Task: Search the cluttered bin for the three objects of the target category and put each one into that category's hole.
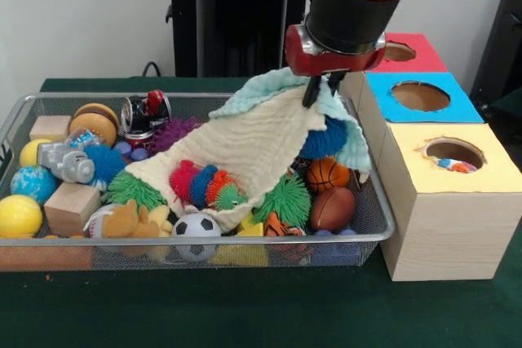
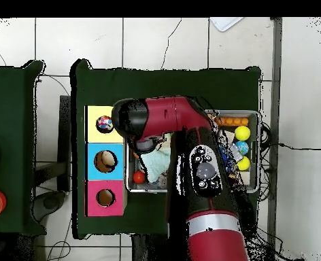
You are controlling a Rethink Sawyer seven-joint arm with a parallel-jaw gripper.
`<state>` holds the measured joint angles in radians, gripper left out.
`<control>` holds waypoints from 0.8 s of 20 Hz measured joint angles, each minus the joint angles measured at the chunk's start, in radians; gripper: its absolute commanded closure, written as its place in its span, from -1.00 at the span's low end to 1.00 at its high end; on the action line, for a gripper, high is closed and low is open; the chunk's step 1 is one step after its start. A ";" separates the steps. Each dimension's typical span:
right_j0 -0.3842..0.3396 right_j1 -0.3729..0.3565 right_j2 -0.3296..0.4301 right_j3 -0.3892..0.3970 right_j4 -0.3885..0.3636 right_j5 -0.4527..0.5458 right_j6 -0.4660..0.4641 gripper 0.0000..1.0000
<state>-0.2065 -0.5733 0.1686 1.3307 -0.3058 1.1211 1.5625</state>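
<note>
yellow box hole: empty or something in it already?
Not empty. Front view shows a spotted piece lying inside the hole of the yellow-topped box; how many, cannot tell.

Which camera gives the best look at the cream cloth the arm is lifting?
The front view: the cream cloth hangs from the pincer over the toys, with a mint cloth behind it. Overhead, the arm covers the cream one; only pale mint fabric shows.

no text, label, brand, number or sign is showing legibly in either view. the can (image 1: 134, 113) lying at about 11 o'clock in the bin (image 1: 377, 216) is showing a printed side, but its marks are reading too blurred to make out.
</note>
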 measured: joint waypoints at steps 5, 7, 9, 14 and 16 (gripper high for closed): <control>-0.038 0.025 0.000 -0.001 -0.003 -0.071 0.000 1.00; -0.068 0.047 0.000 -0.003 -0.015 -0.112 0.000 1.00; -0.095 0.068 0.001 -0.007 -0.029 -0.142 0.000 1.00; -0.182 0.133 0.010 -0.032 -0.074 -0.178 0.000 1.00; -0.205 0.148 0.015 -0.043 -0.087 -0.178 0.000 1.00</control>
<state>-0.4115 -0.4249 0.1840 1.2878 -0.3932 0.9434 1.5623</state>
